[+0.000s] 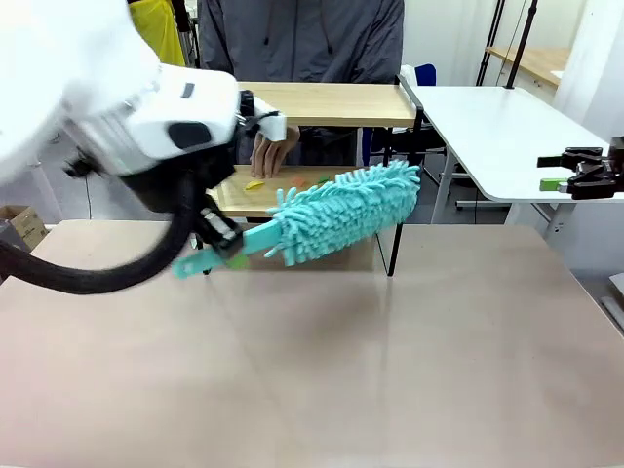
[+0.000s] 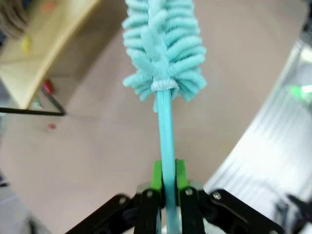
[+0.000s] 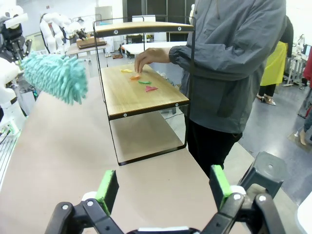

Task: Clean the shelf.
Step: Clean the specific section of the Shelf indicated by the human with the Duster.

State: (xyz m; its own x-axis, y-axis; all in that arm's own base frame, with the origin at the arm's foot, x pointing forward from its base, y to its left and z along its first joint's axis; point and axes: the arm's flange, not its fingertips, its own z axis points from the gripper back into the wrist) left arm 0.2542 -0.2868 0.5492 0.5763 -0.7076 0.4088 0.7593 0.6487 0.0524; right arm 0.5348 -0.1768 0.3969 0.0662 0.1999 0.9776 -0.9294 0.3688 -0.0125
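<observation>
The shelf (image 1: pixel 331 103) stands at the far side of the beige tabletop, two wooden boards in a black frame; it is also in the right wrist view (image 3: pixel 146 95). Small coloured paper scraps (image 3: pixel 144 82) lie on its lower board. A person's hand (image 1: pixel 273 151) rests among them. My left gripper (image 1: pixel 226 252) is shut on the handle of a teal fluffy duster (image 1: pixel 346 210), whose head hovers just in front of the lower board. The left wrist view shows the green pads (image 2: pixel 156 176) clamped on the handle and the duster head (image 2: pixel 163 46) ahead. My right gripper (image 1: pixel 561 171) hangs open far right, with nothing between its fingers (image 3: pixel 108 190).
A person in a grey jacket (image 3: pixel 234 58) stands right behind the shelf. A white table (image 1: pixel 487 117) sits at the back right, beside my right gripper. The beige tabletop (image 1: pixel 322 361) stretches wide in front of the shelf. A cardboard box (image 1: pixel 21 226) is at the far left.
</observation>
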